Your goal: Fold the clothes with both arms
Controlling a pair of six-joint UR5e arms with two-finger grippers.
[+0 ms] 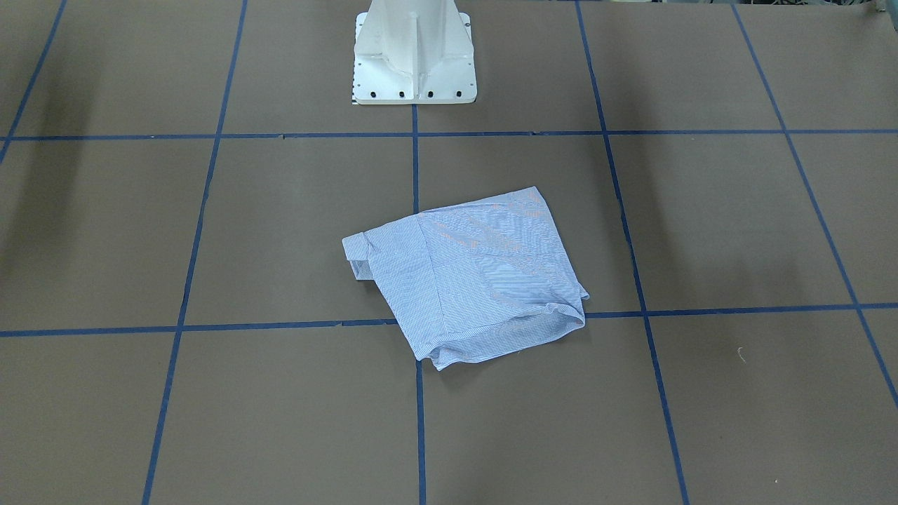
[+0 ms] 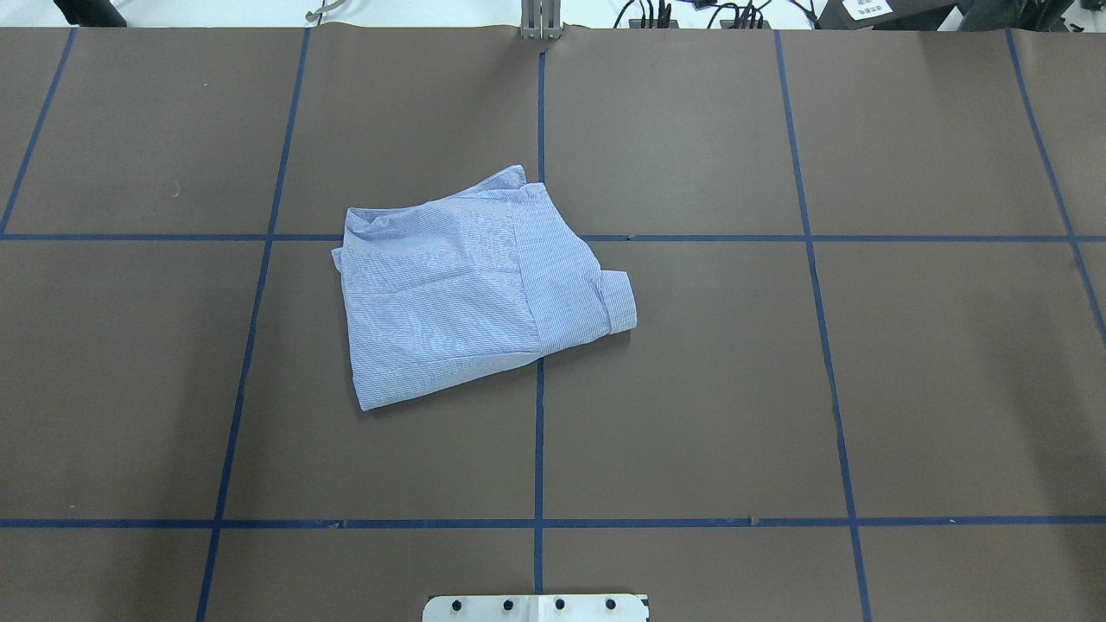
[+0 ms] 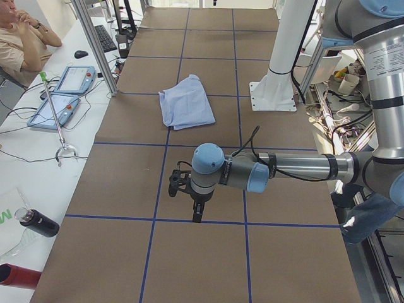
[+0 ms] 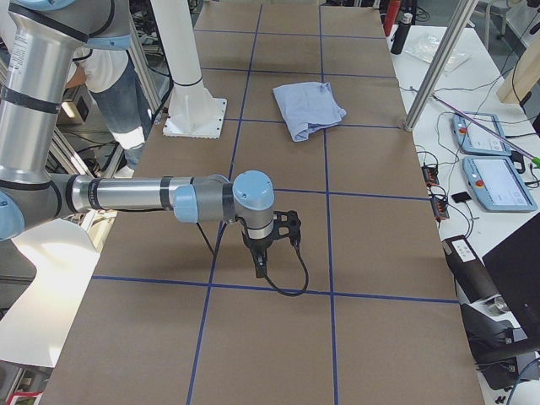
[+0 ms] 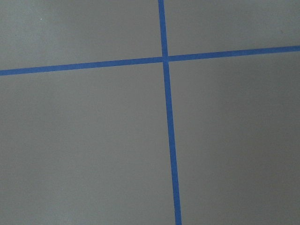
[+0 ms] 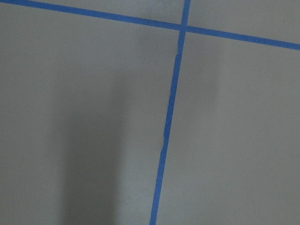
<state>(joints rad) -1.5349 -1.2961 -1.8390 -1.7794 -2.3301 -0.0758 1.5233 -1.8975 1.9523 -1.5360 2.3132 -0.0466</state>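
The light blue striped shirt (image 1: 477, 273) lies folded into a rough square near the table's middle, a cuffed sleeve end sticking out at one side (image 2: 618, 302). It also shows in the exterior left view (image 3: 185, 104) and the exterior right view (image 4: 310, 108). My left gripper (image 3: 197, 214) hangs over bare table far from the shirt; I cannot tell if it is open or shut. My right gripper (image 4: 260, 268) hangs likewise at the other end; I cannot tell its state. Both wrist views show only brown table and blue tape.
The white pedestal base (image 1: 414, 56) stands behind the shirt. Blue tape lines (image 2: 539, 415) grid the brown table. Teach pendants (image 3: 63, 88) (image 4: 489, 160) and a dark bottle (image 3: 38, 222) lie on a side bench. A seated person (image 3: 25, 38) is at its far end.
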